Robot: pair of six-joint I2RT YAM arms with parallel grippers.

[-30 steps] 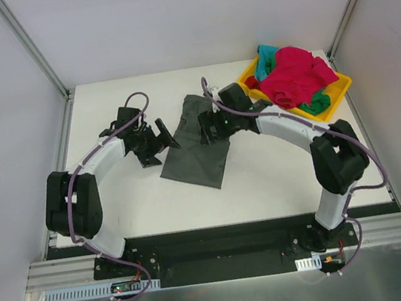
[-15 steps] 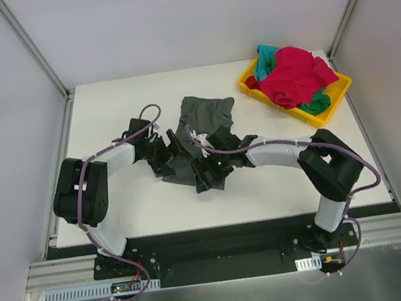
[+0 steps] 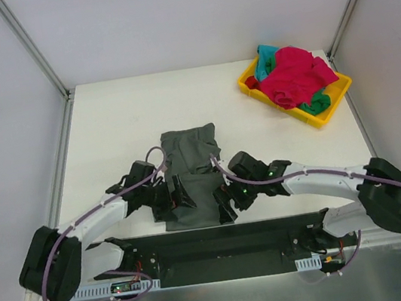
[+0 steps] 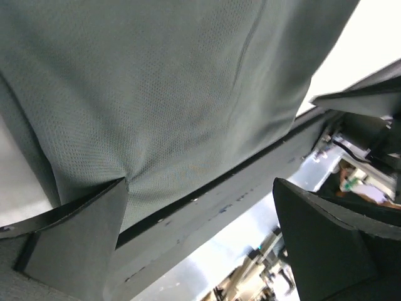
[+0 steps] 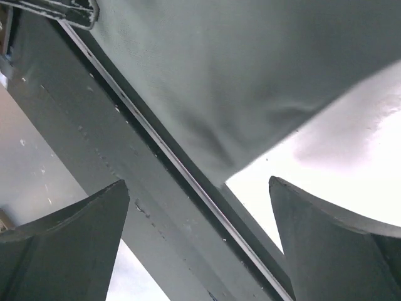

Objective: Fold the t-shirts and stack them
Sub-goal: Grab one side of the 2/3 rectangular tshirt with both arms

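A dark grey t-shirt (image 3: 190,160) lies spread on the white table (image 3: 105,127), its near hem at the table's front edge. My left gripper (image 3: 180,199) is at the shirt's near left corner. In the left wrist view it (image 4: 207,251) is open, with the shirt (image 4: 156,81) just beyond the jaws and touching the left finger (image 4: 75,238). My right gripper (image 3: 226,207) is at the near right corner. In the right wrist view it (image 5: 200,244) is open and empty, with the shirt's hem (image 5: 238,69) just beyond the fingertips.
A yellow tray (image 3: 334,102) at the back right holds a heap of red, teal and green shirts (image 3: 292,75). The black base rail (image 3: 221,235) runs right below the shirt's hem. Metal frame posts stand at the back corners.
Both arms have swung back toward the near edge, dragging the grey shirt with them. The shirt has gone from crumpled mid-table to spread out at the front edge.
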